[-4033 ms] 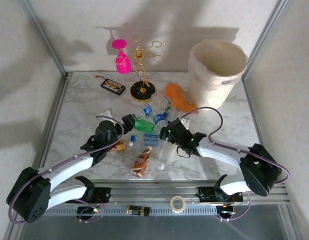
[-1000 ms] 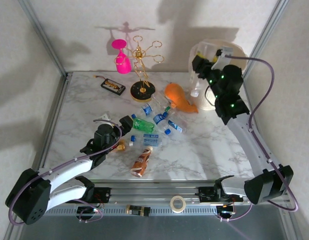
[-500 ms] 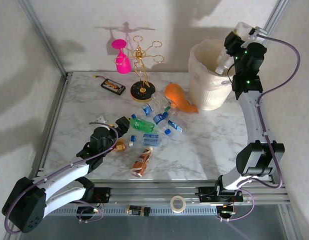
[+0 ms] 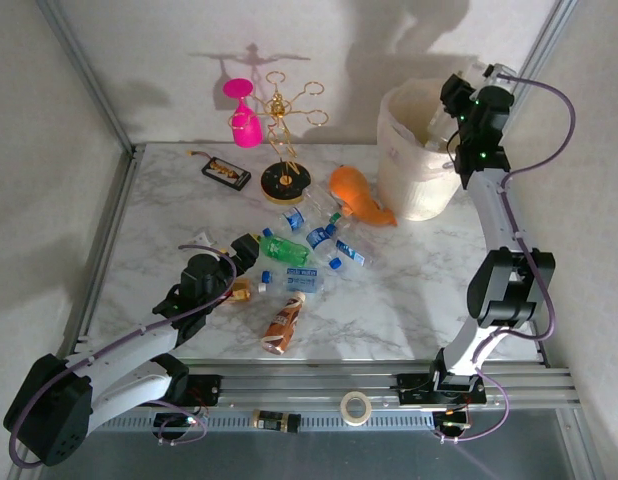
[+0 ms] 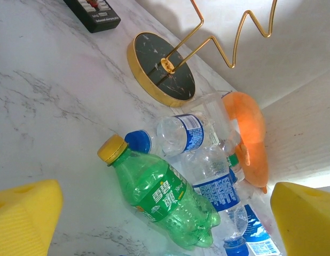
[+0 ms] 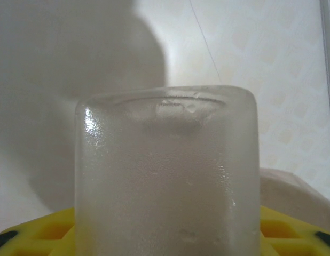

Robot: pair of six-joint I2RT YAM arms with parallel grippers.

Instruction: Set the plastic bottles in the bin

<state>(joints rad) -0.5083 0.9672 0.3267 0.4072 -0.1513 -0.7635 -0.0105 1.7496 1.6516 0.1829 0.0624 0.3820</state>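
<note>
Right arm stretched high, right gripper (image 4: pixel 457 101) clamped on clear bottle (image 6: pixel 165 176) above bin (image 4: pixel 414 190). Left arm low, left gripper (image 4: pixel 247 246) fingers spread wide.

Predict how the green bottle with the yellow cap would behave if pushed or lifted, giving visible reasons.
The green bottle lies on its side on the smooth table, so a sideways push would probably roll it. It looks empty and see-through, so it is likely light and easily dented when squeezed. It touches the clear bottles beside it, so pushing may shift them too.
</note>
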